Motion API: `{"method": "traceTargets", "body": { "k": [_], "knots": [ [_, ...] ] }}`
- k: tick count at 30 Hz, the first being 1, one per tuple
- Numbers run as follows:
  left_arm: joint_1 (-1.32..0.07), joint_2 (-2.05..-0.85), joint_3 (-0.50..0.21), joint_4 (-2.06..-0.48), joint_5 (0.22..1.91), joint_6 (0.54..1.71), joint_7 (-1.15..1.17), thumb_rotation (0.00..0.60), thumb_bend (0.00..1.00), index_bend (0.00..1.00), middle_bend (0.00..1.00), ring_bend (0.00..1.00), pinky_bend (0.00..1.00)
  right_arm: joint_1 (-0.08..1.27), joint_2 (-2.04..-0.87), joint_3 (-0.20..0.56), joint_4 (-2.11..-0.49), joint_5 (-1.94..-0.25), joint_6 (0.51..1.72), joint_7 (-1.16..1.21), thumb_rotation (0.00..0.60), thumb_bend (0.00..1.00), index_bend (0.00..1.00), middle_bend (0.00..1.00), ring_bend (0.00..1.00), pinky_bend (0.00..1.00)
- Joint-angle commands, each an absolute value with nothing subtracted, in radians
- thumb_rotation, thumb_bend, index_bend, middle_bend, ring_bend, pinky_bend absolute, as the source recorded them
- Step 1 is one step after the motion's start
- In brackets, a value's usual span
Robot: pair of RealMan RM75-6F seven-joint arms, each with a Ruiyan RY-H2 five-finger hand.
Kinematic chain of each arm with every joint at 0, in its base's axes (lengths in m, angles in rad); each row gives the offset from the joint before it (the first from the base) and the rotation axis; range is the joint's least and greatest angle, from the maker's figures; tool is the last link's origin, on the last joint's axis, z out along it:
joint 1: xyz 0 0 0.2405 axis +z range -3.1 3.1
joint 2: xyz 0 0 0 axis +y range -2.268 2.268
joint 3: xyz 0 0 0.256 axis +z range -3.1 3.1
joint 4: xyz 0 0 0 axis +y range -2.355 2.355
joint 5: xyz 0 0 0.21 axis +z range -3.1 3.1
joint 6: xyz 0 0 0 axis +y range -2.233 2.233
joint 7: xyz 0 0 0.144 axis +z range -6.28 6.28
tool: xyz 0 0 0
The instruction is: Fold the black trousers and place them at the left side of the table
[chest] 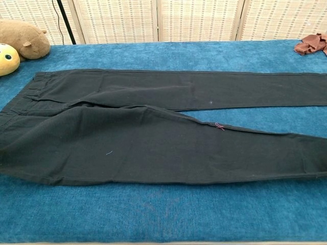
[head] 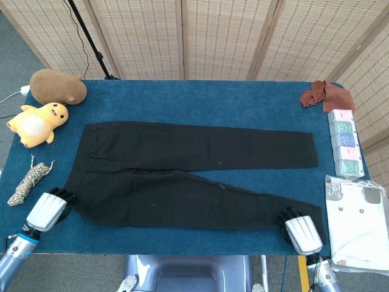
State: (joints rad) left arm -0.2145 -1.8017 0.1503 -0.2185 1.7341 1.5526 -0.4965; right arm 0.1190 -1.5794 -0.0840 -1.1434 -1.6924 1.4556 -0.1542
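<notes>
- Woven folding screens (head: 225, 36) stand behind a table (head: 200, 97) with a blue cloth top.
- One pair of black trousers (head: 182, 164) lies flat across the middle of the table, long axis running left to right; the waistband points to the left end and the two cuffs to the right end.
- The far leg lies straight, parallel to the table's back edge; the near leg angles off toward the front right corner, so the legs part in a narrow V.
- In the chest view the trousers (chest: 153, 138) fill most of the width, and neither hand shows there.
- The left hand (head: 48, 210) sits at the front left, back of the hand up, its dark fingertips (head: 62, 196) at the near waist corner of the trousers; whether they pinch the cloth cannot be told.
- The right hand (head: 301, 231) sits at the front right, back up, its fingertips (head: 289, 214) on the near leg's cuff; an actual grip cannot be told.
- Both forearms come up from below the front edge.
- Left end: one brown plush toy (head: 58, 86), one yellow plush toy (head: 36, 123), one coil of rope (head: 29, 181).
- Right end: one crumpled reddish-brown cloth (head: 325, 95), one row of small pastel boxes (head: 345, 142), one clear bag holding a white garment (head: 358, 222).
</notes>
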Motion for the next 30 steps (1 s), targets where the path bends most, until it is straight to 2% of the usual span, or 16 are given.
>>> {"method": "traceTargets", "body": {
  "k": [1, 8, 17, 23, 26, 30],
  "knots": [
    [-0.215, -1.802, 0.150, -0.218, 1.730, 1.553, -0.502, 0.600, 0.54, 0.68, 0.67, 0.48, 0.48, 0.119, -1.579, -0.084, -1.145, -1.694, 1.458, -0.152, 0.600, 0.78, 0.60, 0.43, 0.31, 0.48],
    [-0.225, -1.786, 0.126, -0.237, 1.704, 1.571, -0.551, 0.600, 0.54, 0.69, 0.68, 0.48, 0.48, 0.131, -1.569, -0.057, -1.168, -1.690, 1.481, -0.111, 0.600, 0.78, 0.62, 0.45, 0.33, 0.50],
    [-0.305, -1.741, 0.048, -0.340, 1.633, 1.526, -0.624, 0.600, 0.54, 0.66, 0.68, 0.47, 0.48, 0.186, -1.561, 0.015, -1.159, -1.633, 1.427, -0.062, 0.600, 0.78, 0.63, 0.46, 0.34, 0.50],
    [-0.408, -1.655, -0.013, -0.504, 1.583, 1.404, -0.609, 0.600, 0.53, 0.66, 0.68, 0.47, 0.48, 0.263, -1.569, 0.093, -1.099, -1.585, 1.365, -0.025, 0.600, 0.78, 0.63, 0.46, 0.34, 0.51],
    [-0.489, -1.590, -0.059, -0.642, 1.535, 1.266, -0.484, 0.600, 0.53, 0.66, 0.68, 0.47, 0.48, 0.343, -1.584, 0.154, -1.017, -1.549, 1.293, -0.009, 0.600, 0.78, 0.64, 0.46, 0.34, 0.51],
    [-0.525, -1.539, -0.100, -0.776, 1.481, 1.184, -0.367, 0.600, 0.53, 0.66, 0.68, 0.47, 0.48, 0.397, -1.602, 0.178, -0.943, -1.531, 1.246, 0.016, 0.600, 0.78, 0.64, 0.46, 0.34, 0.51]
  ]
}}
